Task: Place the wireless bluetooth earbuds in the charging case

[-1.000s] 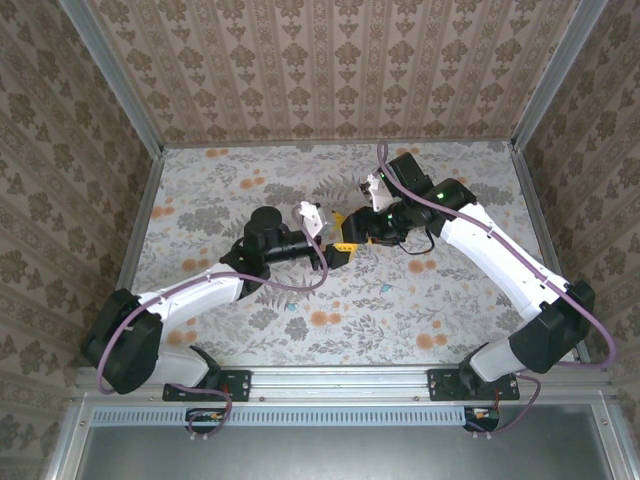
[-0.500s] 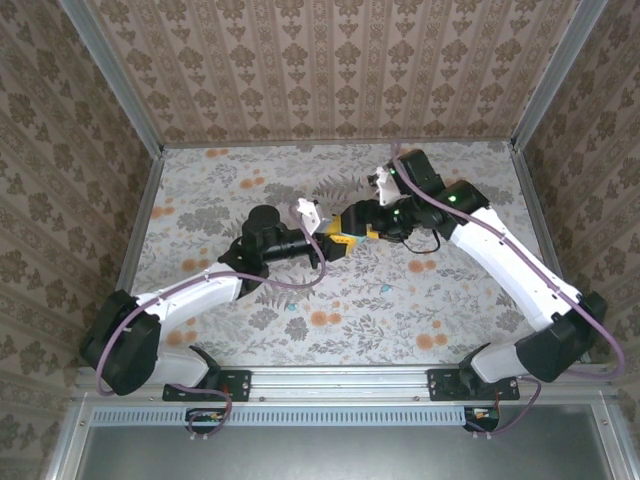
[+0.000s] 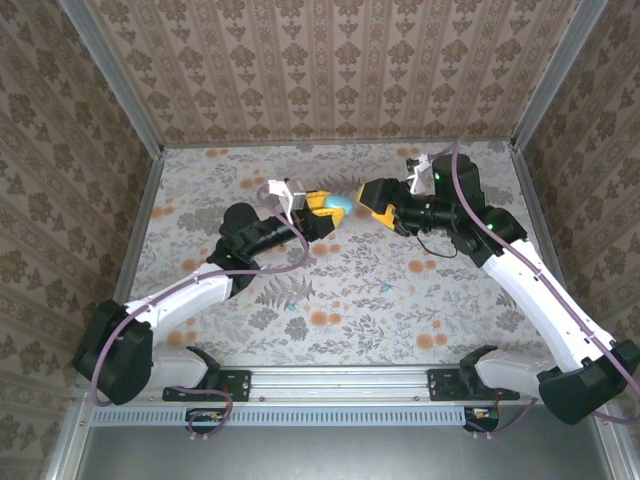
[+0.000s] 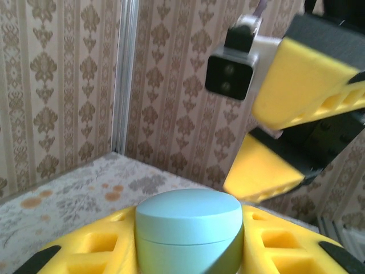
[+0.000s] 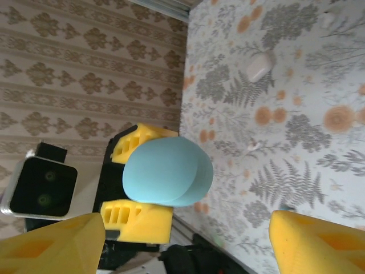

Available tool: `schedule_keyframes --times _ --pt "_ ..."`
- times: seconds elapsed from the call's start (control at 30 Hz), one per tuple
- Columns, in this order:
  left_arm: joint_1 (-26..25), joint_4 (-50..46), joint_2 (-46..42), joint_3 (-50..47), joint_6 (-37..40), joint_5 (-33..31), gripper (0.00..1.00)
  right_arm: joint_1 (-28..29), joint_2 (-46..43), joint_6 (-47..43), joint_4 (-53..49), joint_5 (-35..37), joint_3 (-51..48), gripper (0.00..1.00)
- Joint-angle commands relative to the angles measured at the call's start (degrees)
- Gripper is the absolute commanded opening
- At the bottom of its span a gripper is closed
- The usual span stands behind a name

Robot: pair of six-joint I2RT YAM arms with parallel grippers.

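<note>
Holding a teal charging case in the left claw, which is pinched narrow across its flanks. Lid shut, and well clear of the tabletop. Facing it head-on from the right with the right claw, spread wide and empty, fingertips just beside the case but apart from it.

From the right wrist: a flat round face of the case turned almost straight toward that claw, sitting between the lines of its two yellow fingers. Judged the nearer claw for working the lid: the right one, needing only a short straight reach leftward.

Both forearms lifted and angled inward over the far middle of the tabletop, wrists nearly nose to nose, left wrist tipped slightly upward.

Down on the tabletop, well apart from either claw: a tiny teal earbud, as best judged from so small a speck, toward the near side, just off the left forearm. Too small to tell its long axis. Lid not yet open, no bud yet seated.
</note>
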Motion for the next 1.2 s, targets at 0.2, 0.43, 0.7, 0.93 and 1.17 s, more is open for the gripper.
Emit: schedule_keyframes --times 0.2,0.43,0.7,0.93,1.17 --pt "-1.73 11.61 1.56 2.29 -6.98 -1.42 0.34 0.21 2.31 12.08 15.26 -6.67 -3.3 0.77" --pt "-3.34 15.03 3.82 3.64 -8.9 -1.46 0.34 0.76 3.43 18.1 23.54 -8.27 -6.53 0.69" --pt "-3.09 13.11 3.76 2.69 -9.25 -1.76 0.36 0.76 2.79 18.9 24.9 -8.58 -6.97 0.34" --pt "-2.3 6.14 2.02 2.52 -9.38 0.36 0.48 0.76 1.38 19.3 25.49 -7.79 -8.65 0.2" --pt "3.17 -16.0 -5.12 5.72 -2.96 7.61 0.84 0.84 -3.47 18.13 25.6 0.09 -13.51 0.16"
